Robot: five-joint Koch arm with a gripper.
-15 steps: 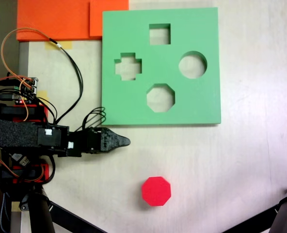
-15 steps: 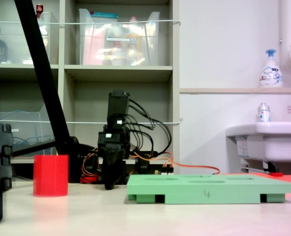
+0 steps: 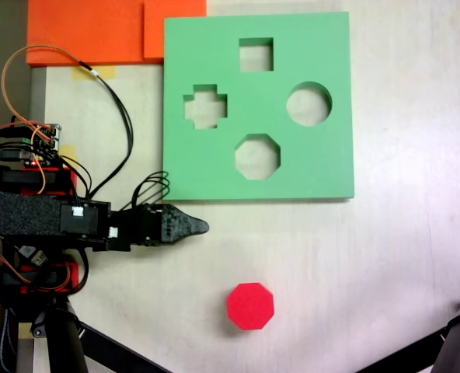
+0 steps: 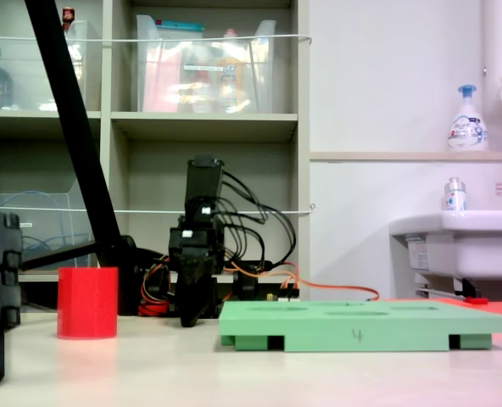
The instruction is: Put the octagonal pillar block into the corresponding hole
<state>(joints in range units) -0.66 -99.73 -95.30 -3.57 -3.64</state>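
I had the jaws [image 3: 201, 227] low over the bench, holding nothing; whether parted, I couldn't tell. The octagonal pillar block [image 3: 251, 305] stood nearer the bench's front edge, apart from the green foam board [image 3: 323, 167]. I judged I should straddle two flat faces squarely for the octagonal hole [image 3: 257, 156].

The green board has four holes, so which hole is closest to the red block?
The eight-sided hole: it sits lowest in the green board, nearest the red block.
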